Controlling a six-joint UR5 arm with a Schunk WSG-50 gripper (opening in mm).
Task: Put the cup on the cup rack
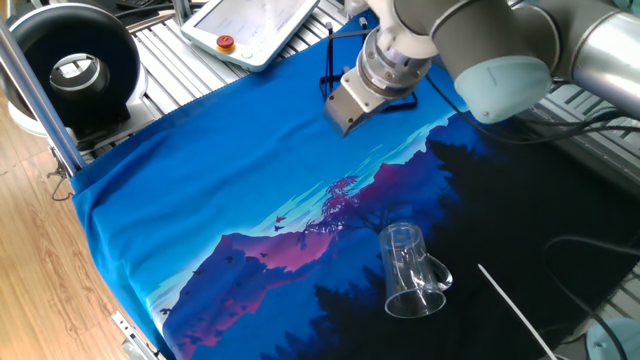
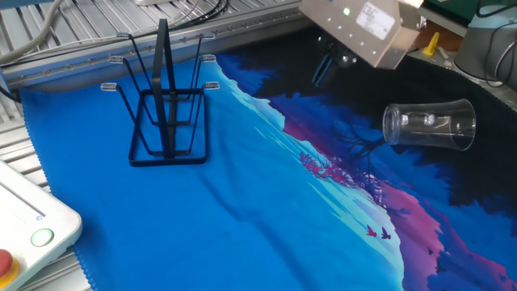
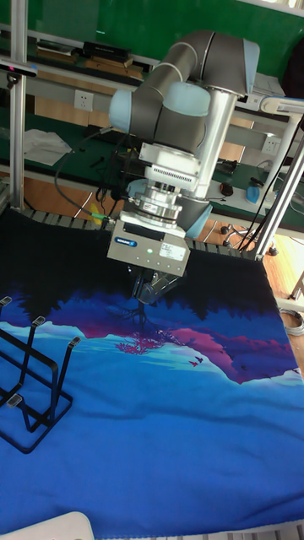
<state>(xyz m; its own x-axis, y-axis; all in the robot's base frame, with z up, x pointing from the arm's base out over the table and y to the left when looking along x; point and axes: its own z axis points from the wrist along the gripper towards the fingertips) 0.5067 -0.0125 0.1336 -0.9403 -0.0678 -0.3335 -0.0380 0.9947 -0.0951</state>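
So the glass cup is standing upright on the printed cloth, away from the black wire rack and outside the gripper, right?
Not upright. The cup lies on its side on the cloth, as the other fixed view shows. It is indeed away from the rack and outside the gripper.

The UR5 arm reaches in from above, its grey tube links and pale blue joint caps folding down to a wrist that points at the table. Below the wrist sits a ribbed silver flange, then the boxy grey gripper [image 3: 145, 292] body with a small green light on its face. The two dark fingers [image 2: 325, 70] hang from the underside of that body, angled downward and drawn close to each other at their tips, with nothing visible between them. They hover above the cloth, not touching it. In one fixed view the gripper body hides the fingers entirely; only the wrist, flange and body show there.
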